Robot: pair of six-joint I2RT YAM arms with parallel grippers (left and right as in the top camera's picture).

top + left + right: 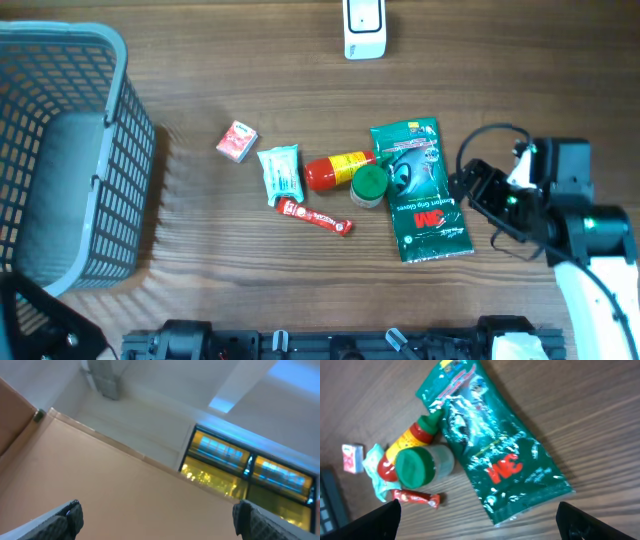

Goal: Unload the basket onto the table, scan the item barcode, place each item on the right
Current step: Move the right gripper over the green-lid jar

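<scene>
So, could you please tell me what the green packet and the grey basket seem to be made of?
Green packet: probably thin plastic film, glossy; it crinkles and catches glare. Grey basket: likely moulded plastic, matte; a uniform lattice wall.

Place: a mock shop checkout, set up indoors.
Worktop: brown wood-grain worktop [250, 70].
Left edge: grey plastic mesh shopping basket [130, 190].
Far edge: white barcode scanner [364, 28].
Middle: small packaged retail goods, among them a green glove packet [425, 190] and a red sauce bottle [335, 168].
Above: plain white ceiling [150, 390] and yellow-lit glazed panels [220, 457].
</scene>
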